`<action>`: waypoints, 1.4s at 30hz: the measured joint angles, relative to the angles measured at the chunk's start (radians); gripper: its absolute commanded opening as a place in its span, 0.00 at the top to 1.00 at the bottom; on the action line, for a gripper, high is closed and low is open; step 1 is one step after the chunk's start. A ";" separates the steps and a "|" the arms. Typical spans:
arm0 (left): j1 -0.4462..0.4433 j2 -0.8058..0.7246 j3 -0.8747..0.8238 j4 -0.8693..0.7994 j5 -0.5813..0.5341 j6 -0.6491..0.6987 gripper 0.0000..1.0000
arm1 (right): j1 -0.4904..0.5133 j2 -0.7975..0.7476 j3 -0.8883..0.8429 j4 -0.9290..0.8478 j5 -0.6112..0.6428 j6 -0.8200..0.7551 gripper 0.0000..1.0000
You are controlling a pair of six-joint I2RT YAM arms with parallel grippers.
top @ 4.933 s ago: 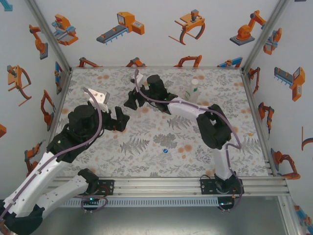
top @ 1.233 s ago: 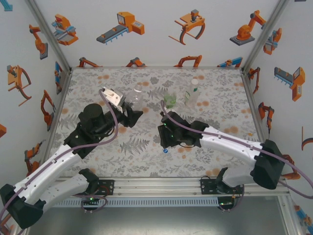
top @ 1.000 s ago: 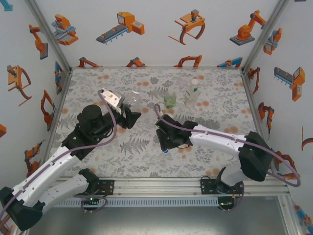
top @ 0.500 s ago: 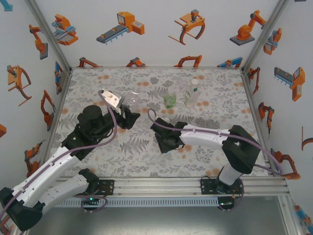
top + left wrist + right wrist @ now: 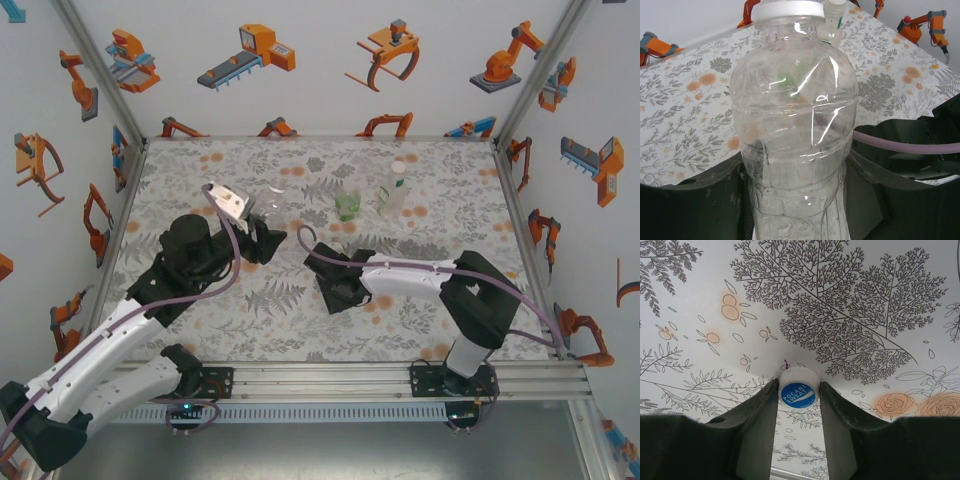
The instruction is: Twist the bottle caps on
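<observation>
My left gripper is shut on the short clear bottle, holding it low on the body with one finger on each side. A white cap sits on that bottle's neck. The same bottle is held up left of centre in the top view. My right gripper is down at the tabletop, its fingers pressed against both sides of the blue cap. In the top view the right gripper covers that cap. The squat green-tinted bottle and the taller green-banded bottle stand behind. I cannot make out a green cap.
The floral table is walled by white panels with orange robot pictures. The right arm lies across the middle of the table. A purple cable and the right arm's dark body show just right of the held bottle.
The right gripper has swung right and down onto the blue cap and closed round it. The left gripper reached the short clear bottle and has held it still for the last second.
</observation>
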 measured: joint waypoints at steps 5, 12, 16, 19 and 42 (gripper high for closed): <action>0.000 0.012 0.000 0.000 0.000 0.000 0.99 | 0.000 0.005 0.004 0.001 0.000 -0.001 0.64; 0.000 0.016 0.000 0.000 0.000 0.000 0.99 | 0.000 0.008 0.010 0.001 0.000 -0.004 0.69; 0.000 0.016 0.000 0.000 0.000 0.000 0.99 | 0.000 0.008 0.010 -0.003 0.000 -0.004 0.70; 0.000 0.020 0.000 -0.001 0.002 0.000 0.99 | -0.002 0.003 0.010 -0.008 -0.001 -0.004 0.71; 0.000 0.121 0.085 -0.099 0.327 0.174 1.00 | -0.238 -0.605 -0.045 0.112 -0.148 -0.196 0.69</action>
